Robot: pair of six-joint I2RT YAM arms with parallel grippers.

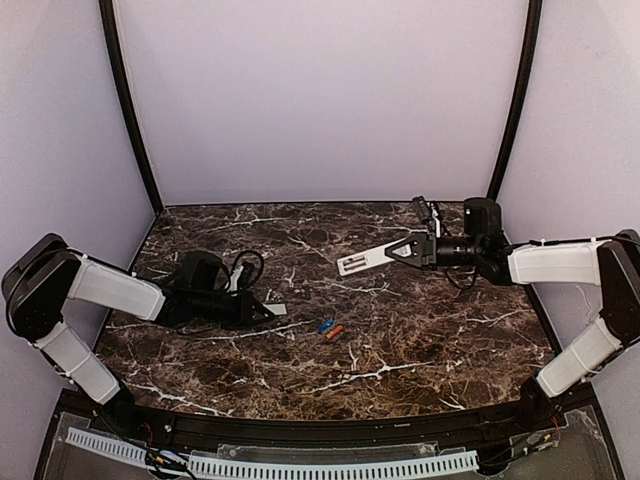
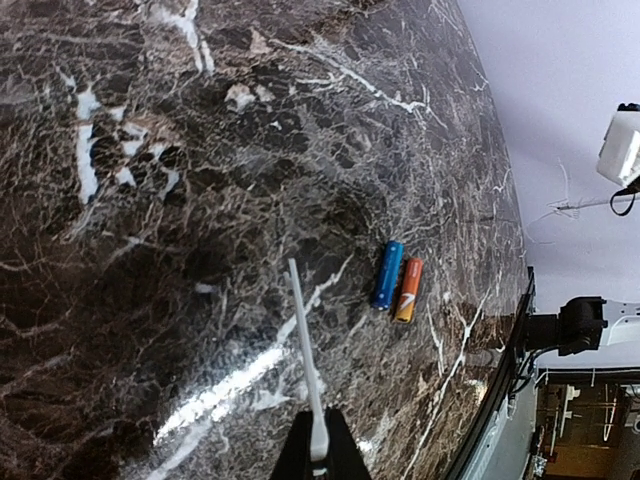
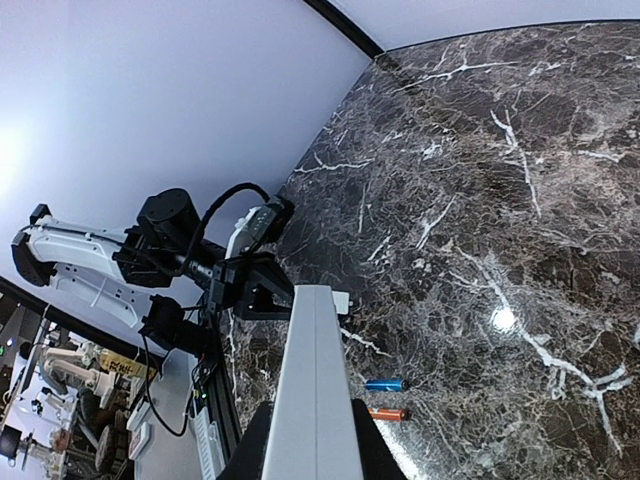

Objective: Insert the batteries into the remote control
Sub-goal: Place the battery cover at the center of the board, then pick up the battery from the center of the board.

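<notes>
Loading not yet begun. Right claw point(image 1: 405, 250) clamped on remote control point(image 1: 362, 260), held above counter point(image 1: 420, 340), far-right part. Left claw point(image 1: 262, 312) pinched on thin white cover point(image 2: 305, 340). The batteries point(image 1: 330, 329) lie side by side mid-counter, nearer near edge. Next, likely: put cover down, pick up one cell.

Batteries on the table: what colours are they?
A blue battery and an orange battery; clearest in the left wrist view.

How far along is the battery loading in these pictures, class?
Done: the white cover is off, pinched in the left fingers. In hand: the right fingers hold the remote control. Left: both batteries, blue and orange, lie side by side on the table, not yet loaded.
</notes>
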